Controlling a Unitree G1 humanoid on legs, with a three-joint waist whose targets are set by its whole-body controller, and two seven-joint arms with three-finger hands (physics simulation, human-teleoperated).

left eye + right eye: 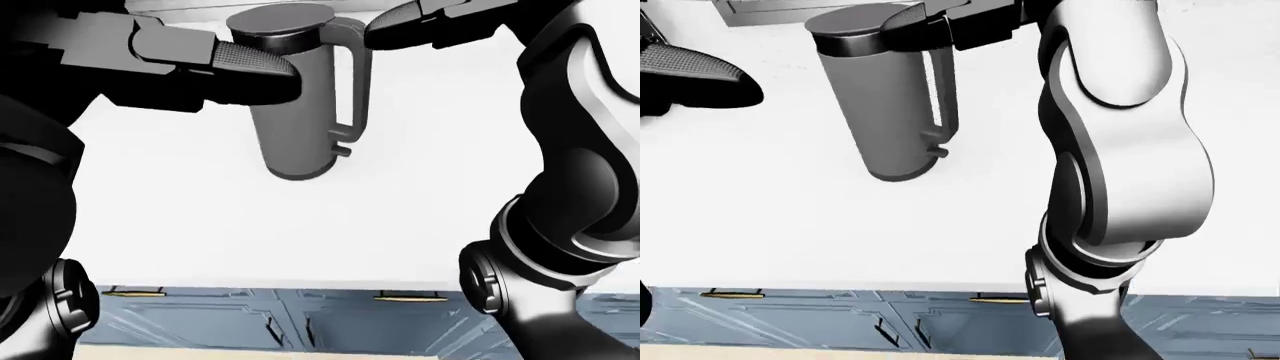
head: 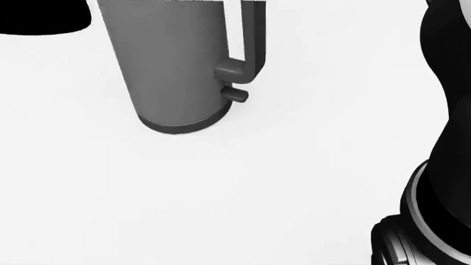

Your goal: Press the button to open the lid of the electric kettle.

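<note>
I saw the electric kettle (image 1: 300,97) upright on the white desk (image 1: 400,225), upper centre of the left-eye frame, lid (image 1: 282,20) down. Left robot hand (image 1: 245,71) beside its body and right robot hand (image 1: 400,22) at the handle top; I could not tell either grip.
</note>
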